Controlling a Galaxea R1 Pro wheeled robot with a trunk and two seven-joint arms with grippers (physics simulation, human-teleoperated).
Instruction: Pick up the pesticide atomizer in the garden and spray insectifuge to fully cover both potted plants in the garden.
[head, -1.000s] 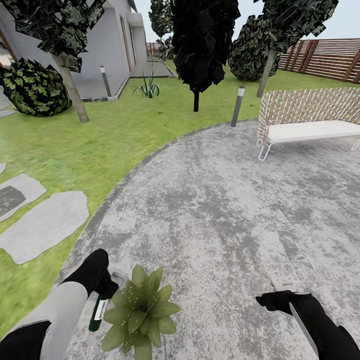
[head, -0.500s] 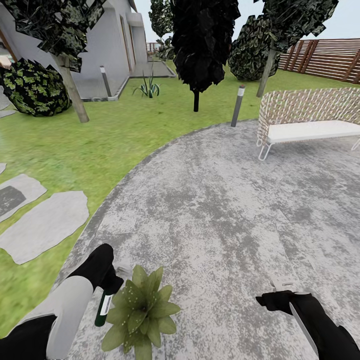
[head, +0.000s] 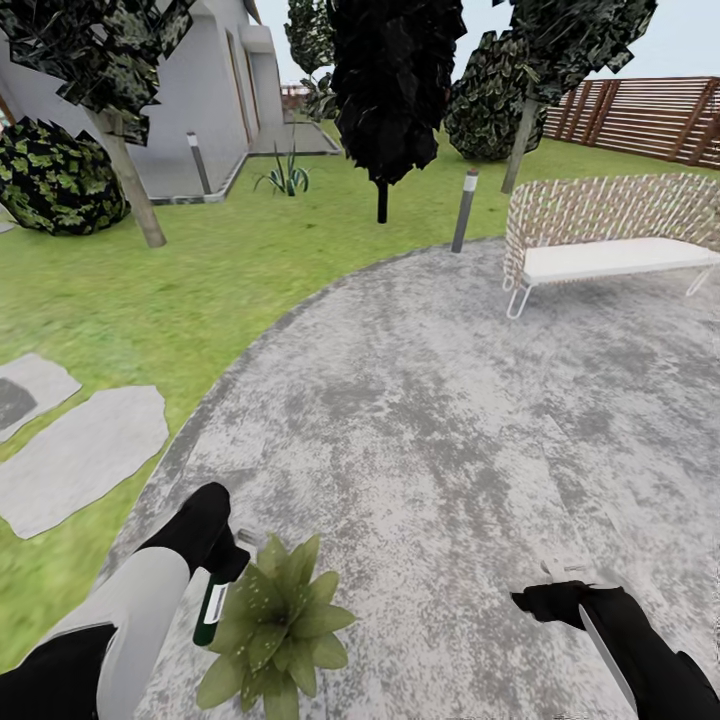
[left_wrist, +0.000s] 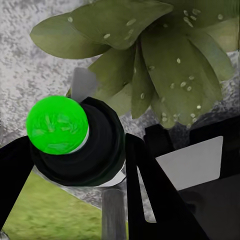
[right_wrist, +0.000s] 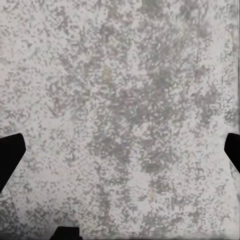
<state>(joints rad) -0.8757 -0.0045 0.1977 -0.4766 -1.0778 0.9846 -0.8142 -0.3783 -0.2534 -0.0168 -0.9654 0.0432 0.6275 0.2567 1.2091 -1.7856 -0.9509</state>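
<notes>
A round grey gravel patio (head: 450, 400) is set in a green lawn (head: 200, 270), with two stepping stones (head: 80, 455) at the left, two bollard lights, one white bench (head: 600, 245) at the right and a brown slatted fence (head: 650, 115) behind. At the lower left of the head view the pesticide atomizer (head: 211, 608) is seen as a slim dark-green bottle with a white label strip, pinched in the left gripper (head: 222, 562) and held upright just beside one potted plant (head: 275, 630), a low rosette of pointed, pale-speckled leaves. In the left wrist view the bottle's bright green round end (left_wrist: 57, 125) is shown inside a black collar, with the rosette (left_wrist: 160, 65) close beyond. At the lower right the right gripper (head: 550, 598) is held above bare gravel; in the right wrist view its black fingertips (right_wrist: 10, 155) are spread wide apart over grey gravel (right_wrist: 120, 110).
</notes>
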